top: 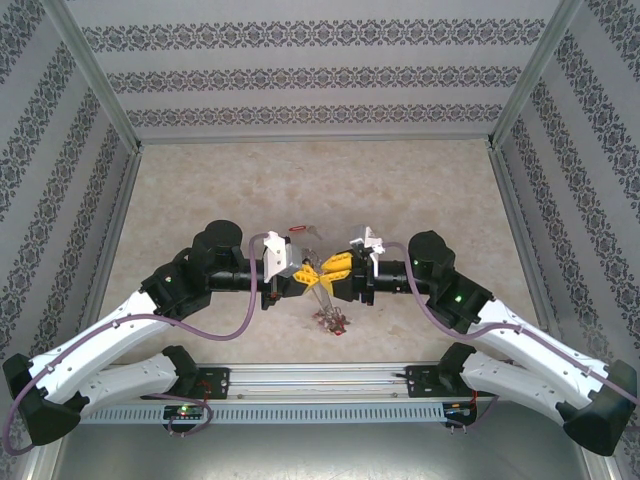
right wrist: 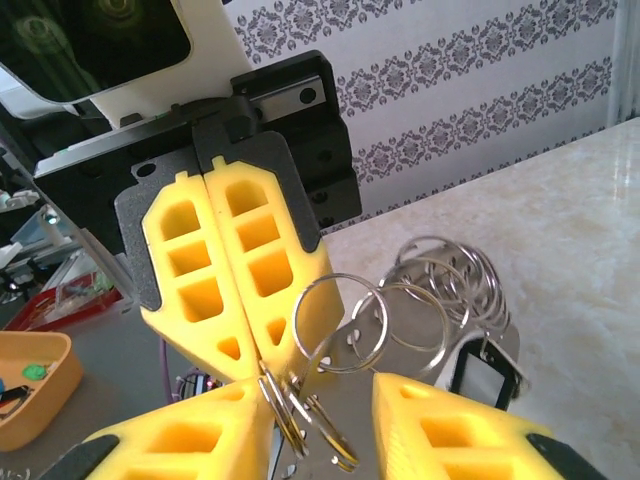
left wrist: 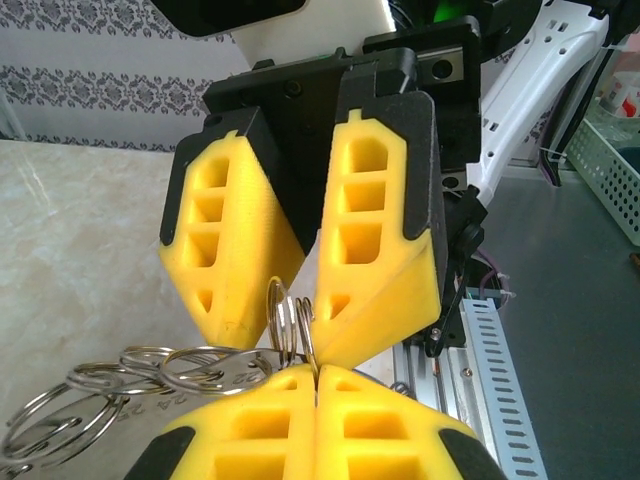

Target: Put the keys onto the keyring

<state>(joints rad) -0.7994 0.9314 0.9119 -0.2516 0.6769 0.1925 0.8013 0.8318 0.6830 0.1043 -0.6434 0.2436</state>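
Your left gripper, in from nine o'clock, is clamped on the keyring at mid-table. The right gripper, in from three, stands parted around it. The keys dangle at six. Threading looks underway, but I cannot tell whether the red-tagged key is on.

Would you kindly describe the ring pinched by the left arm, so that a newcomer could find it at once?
At the middle of the table, the two arms' yellow jaws meet. The ring stands upright and edge-on, pinched in the shut left jaws, facing the open right jaws. Unlike the other rings hanging loose beside it, it is clamped.
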